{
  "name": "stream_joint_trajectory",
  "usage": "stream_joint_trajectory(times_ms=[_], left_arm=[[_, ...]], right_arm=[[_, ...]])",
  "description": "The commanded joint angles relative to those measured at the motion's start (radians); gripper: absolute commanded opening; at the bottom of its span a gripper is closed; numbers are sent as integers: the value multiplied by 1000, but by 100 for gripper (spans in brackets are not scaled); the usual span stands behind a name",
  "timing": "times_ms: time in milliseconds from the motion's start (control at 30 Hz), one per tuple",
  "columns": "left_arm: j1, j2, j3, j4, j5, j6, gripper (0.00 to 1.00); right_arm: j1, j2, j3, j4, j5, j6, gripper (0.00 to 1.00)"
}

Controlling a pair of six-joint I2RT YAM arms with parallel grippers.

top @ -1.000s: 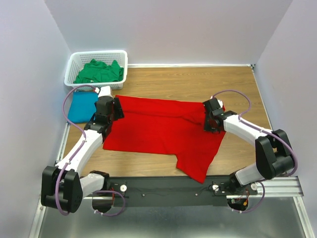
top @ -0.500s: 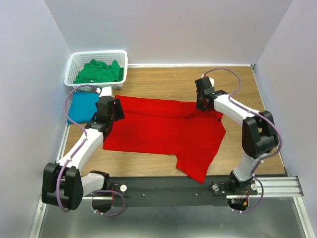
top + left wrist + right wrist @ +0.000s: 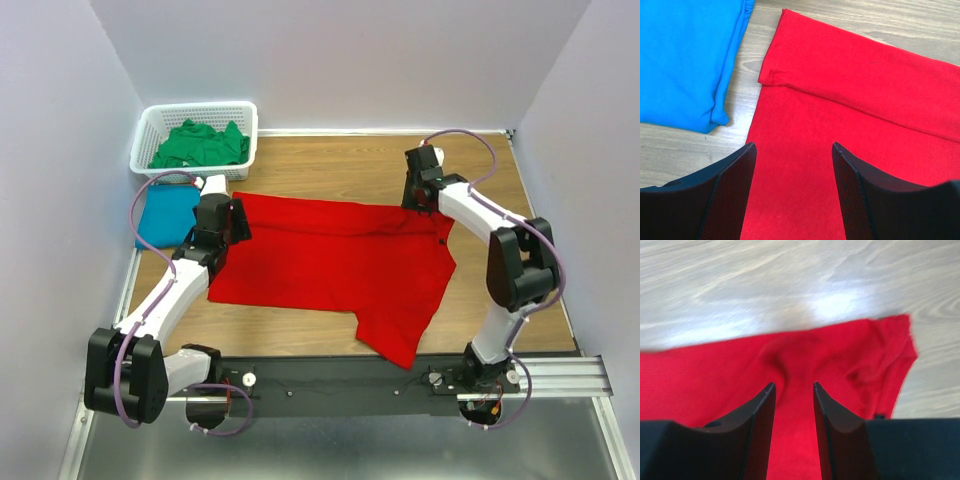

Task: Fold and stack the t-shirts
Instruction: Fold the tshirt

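Right tool [image 3: 794, 385], narrowly parted, hovers above bunched red t-shirt [image 3: 715, 375]; left tool [image 3: 792, 146] spread wide.

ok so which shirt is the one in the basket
The green t-shirt, crumpled inside the white basket. The red t-shirt lies spread out on the table, and the teal t-shirt lies folded on the table beside it.

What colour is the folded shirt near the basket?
Teal blue; the folded shirt shows best in the left wrist view.
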Motion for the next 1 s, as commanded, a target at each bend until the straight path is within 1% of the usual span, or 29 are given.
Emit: stream_joint_trajectory(times_ms=[0,33,67,133,167,233,333,433,467,500,633,700,733,800,967], left_arm=[[-1,3,36,0,15,10,70],[-1,3,36,2,16,10,69],[-1,5,36,0,18,10,69],[-1,2,38,0,22,11,69],[-1,2,35,0,24,11,69],[-1,0,33,-1,22,11,69],[-1,-6,30,-3,22,11,69],[-1,-1,33,-1,22,13,69],[-1,-1,33,-3,24,13,69],[-1,0,33,-3,24,13,69],[-1,6,33,-6,24,13,69],[-1,9,35,-4,22,13,69],[-1,14,36,-4,25,13,69],[-1,17,38,-4,27,14,69],[-1,26,39,-6,27,14,69]], right_arm=[[5,-143,-101,90,-146,66,43],[5,-163,-157,115,-174,111,43],[3,-180,-194,174,-218,137,44],[5,-228,-253,237,-248,212,44],[3,-245,-311,297,-257,234,48],[1,-269,-357,360,-283,280,54],[-3,-257,-397,434,-309,301,56],[-12,-214,-406,478,-315,320,55],[-12,-203,-411,487,-352,326,52],[-14,-187,-419,503,-354,332,49],[-18,-154,-439,524,-328,356,43],[-20,-142,-446,526,-326,364,42],[-23,-139,-455,526,-294,367,42],[-26,-133,-465,526,-283,372,42],[-32,-124,-479,534,-282,373,42]])
